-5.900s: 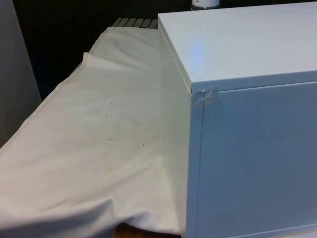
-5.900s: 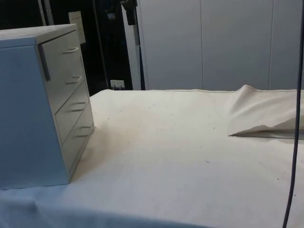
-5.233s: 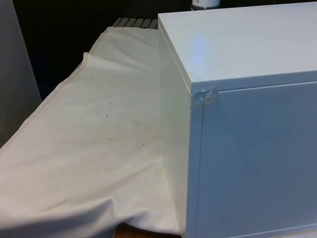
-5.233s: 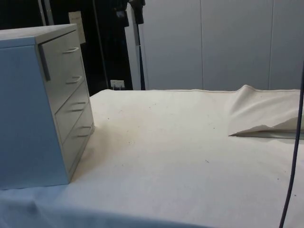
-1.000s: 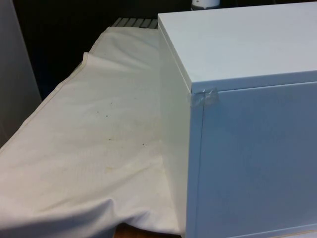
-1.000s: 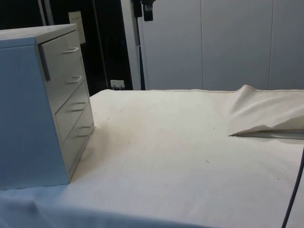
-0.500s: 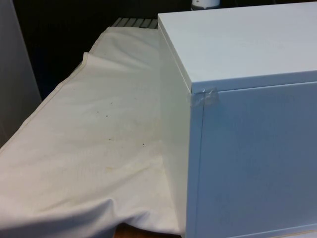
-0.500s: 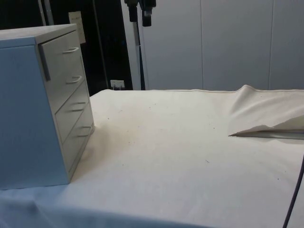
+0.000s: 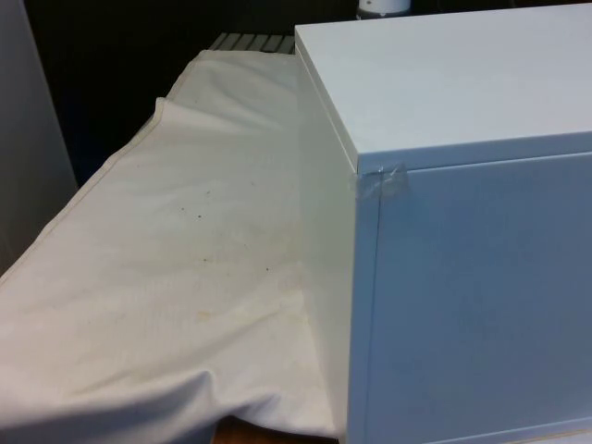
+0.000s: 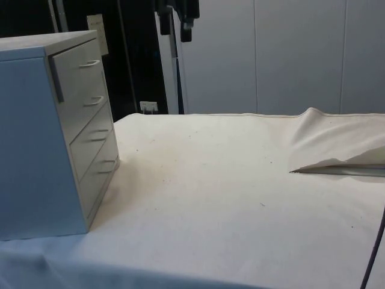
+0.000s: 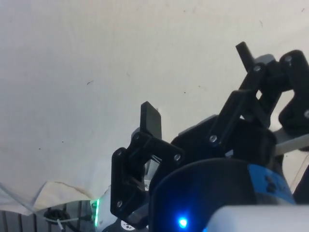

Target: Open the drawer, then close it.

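A white chest of drawers [image 10: 36, 138] stands at the side view's left, its front turned toward the open cloth. It has several drawers with thin metal handles; the top drawer [image 10: 81, 72] stands slightly open and those below it sit flush and closed. In the front view the chest [image 9: 462, 277] shows its plain back and top. My black gripper [image 10: 178, 21] hangs high above the table, well off from the chest's front and above its top. In the wrist view the gripper [image 11: 198, 87] is open over bare white cloth, with nothing between its fingers [image 11: 150, 122].
The cloth rises in a raised fold [image 10: 337, 150] at the side view's right. A black cable [image 10: 374, 247] hangs by that edge. A strip of tape [image 9: 381, 183] sits on the chest's near corner. Flat cloth [image 10: 210, 180] stretches before the drawers.
In the side view the gripper has drifted right, away from the chest, and come down a little further into the picture. The chest and its drawers have not moved.
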